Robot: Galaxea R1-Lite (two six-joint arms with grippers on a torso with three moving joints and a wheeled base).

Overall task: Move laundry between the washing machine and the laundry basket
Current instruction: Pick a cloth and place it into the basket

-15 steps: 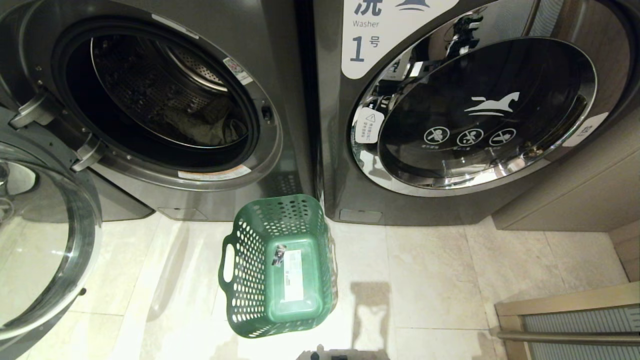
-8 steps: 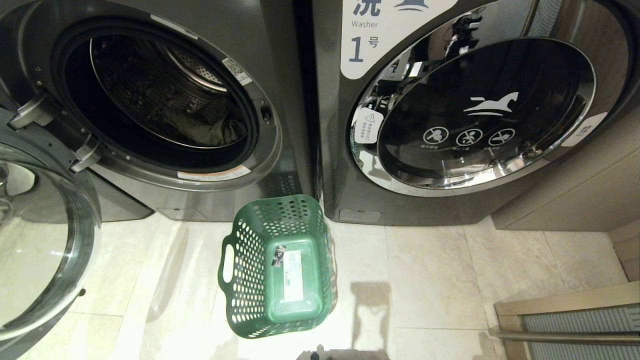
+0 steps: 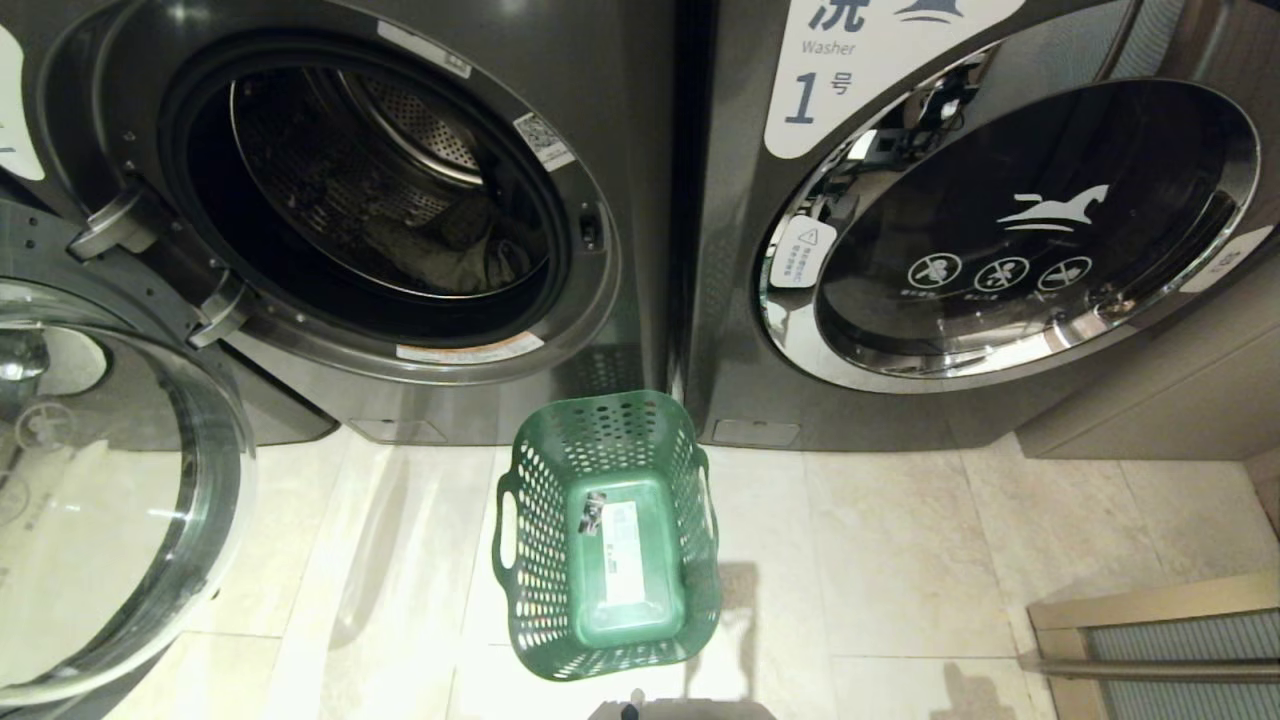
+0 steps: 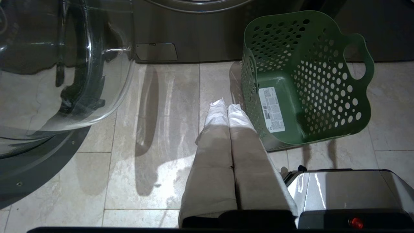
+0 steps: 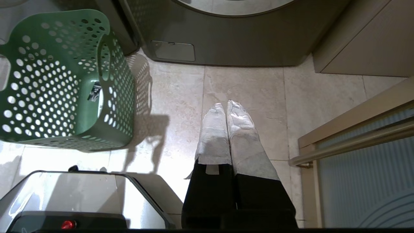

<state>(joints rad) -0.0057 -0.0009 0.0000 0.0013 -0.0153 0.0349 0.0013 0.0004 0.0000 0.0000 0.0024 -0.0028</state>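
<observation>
Head: washer (image 3: 640, 200) door open, laundry (image 3: 445, 262) bunched low in the drum; basket (image 3: 608, 530) empty on the floor below; neither gripper shows.

Left wrist: left gripper (image 4: 226, 108) fully closed, empty, basket (image 4: 304, 81) just beside its tips.

Right wrist: right gripper (image 5: 226, 108) closed, empty, basket (image 5: 64, 77) off to the side.

Laundry looks soft, floppy, light; pinch a raised fold or seam, expect drag on the drum lip.

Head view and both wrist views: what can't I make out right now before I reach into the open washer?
- Laundry: head view, dark crumpled cloth low in the drum; shadow hides its extent.
- Washing machine tag: head view, cut off by the left edge.
- Laundry basket label: print too small in every view.
- Both arms: outside the head view; left gripper and right gripper show only shut fingers above the floor.
</observation>
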